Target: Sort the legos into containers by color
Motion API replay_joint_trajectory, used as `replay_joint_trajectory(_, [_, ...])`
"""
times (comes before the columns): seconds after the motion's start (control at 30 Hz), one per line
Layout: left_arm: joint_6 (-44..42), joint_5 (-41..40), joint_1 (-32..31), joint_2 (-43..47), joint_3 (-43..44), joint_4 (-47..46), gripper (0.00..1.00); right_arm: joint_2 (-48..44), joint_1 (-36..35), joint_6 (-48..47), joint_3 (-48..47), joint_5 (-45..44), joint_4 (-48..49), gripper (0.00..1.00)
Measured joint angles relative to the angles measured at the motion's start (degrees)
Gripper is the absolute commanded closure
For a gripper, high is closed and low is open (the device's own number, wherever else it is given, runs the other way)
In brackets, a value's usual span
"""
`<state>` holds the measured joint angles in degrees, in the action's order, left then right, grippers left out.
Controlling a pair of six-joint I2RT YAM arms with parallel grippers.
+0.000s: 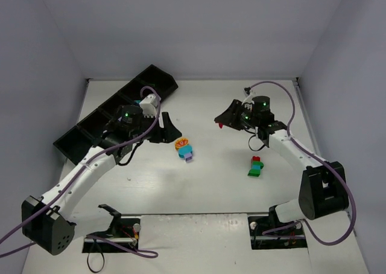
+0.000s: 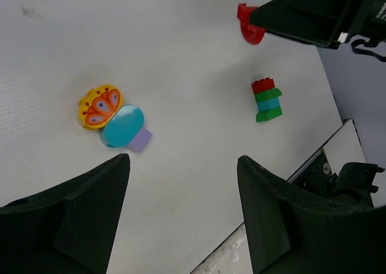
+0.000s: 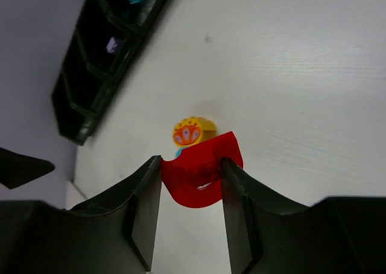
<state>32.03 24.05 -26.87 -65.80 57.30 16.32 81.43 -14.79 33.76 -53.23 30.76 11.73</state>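
**Fig.** We show the right gripper clamped on a red brick, held aloft well right of the tray, presumably for carrying there; the left gripper hangs open beside the tray.

White table, lilac-grey walls

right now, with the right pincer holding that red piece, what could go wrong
1. The red piece sits only at the tips of the right pincer, mostly sticking out, so it might slip in transit.
2. The tray lies on the left arm's side, past the left pincer, which hovers open near the yellow-teal-lilac cluster; reaching across may risk a collision.
3. That cluster mixes colours; dropped whole, it would be sorted wrongly.
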Motion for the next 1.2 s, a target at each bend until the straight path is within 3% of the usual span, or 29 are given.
replay_joint_trajectory(0.2, [-1.2, -6.32, -6.51, 0.0, -0.02, -6.78, 0.36, -2.97, -0.96, 15.02, 3.41, 3.08, 4.44, 1.0])
replay_joint_trajectory(0.4, [-3.56, -14.69, -12.2, -1.86, 0.15, -11.63, 0.45, -9.22, -2.6, 28.68, 4.09, -0.55, 7.23, 1.0])
replay_joint_trajectory(0.53, [-5.73, -19.41, -14.78, -5.66, 1.95, -14.25, 0.46, -11.32, -4.31, 35.45, 4.46, -3.74, 7.98, 1.0])
replay_joint_trajectory(1.2, [-10.88, -22.95, -20.68, -15.12, 11.45, -21.35, 0.46, -12.33, -5.95, 47.32, 6.54, -10.4, 6.4, 1.0])
